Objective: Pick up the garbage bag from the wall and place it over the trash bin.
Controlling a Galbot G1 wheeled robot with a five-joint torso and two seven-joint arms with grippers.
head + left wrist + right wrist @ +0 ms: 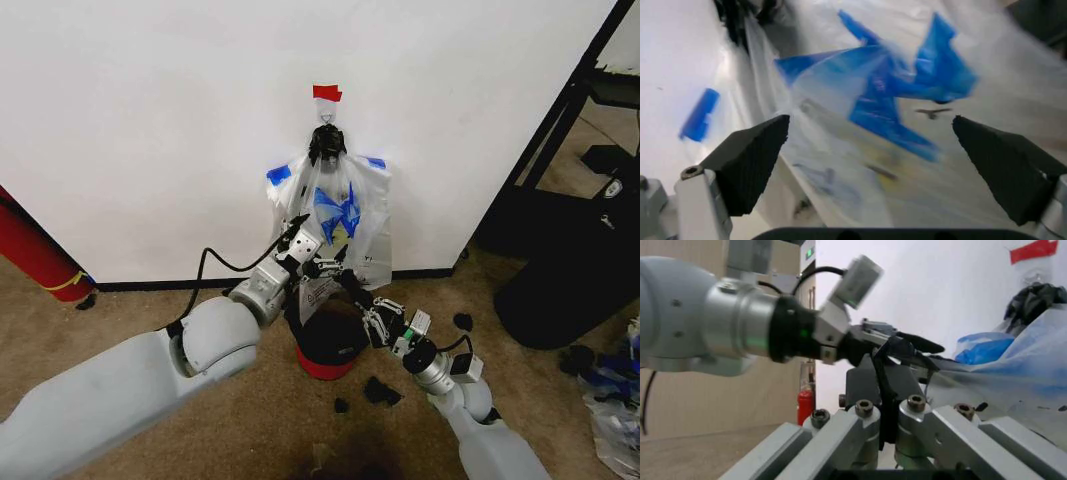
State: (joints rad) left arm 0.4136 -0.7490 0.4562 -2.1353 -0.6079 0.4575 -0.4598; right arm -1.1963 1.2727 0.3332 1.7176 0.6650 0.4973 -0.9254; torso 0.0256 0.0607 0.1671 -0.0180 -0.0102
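— While the bags hung from the little hook on the wall, why was the left tool up so close to them?

— It was reaching for one bag. Its two black fingers were wide apart, with the see-through plastic and blue handles right between them. Nothing was pinched yet.

— Why did they hang there at all?

— A black knot tied the bunch to the hook, under the red tape. That kept them open and easy to reach, I think.

— And the right tool?

— It was lower, held in front of the bags. Its fingers were together.

— Why was the red trash bin down there?

— It sat on the floor right under the bags, a little out from the wall's foot. I guess a bag could then go almost straight down onto it.
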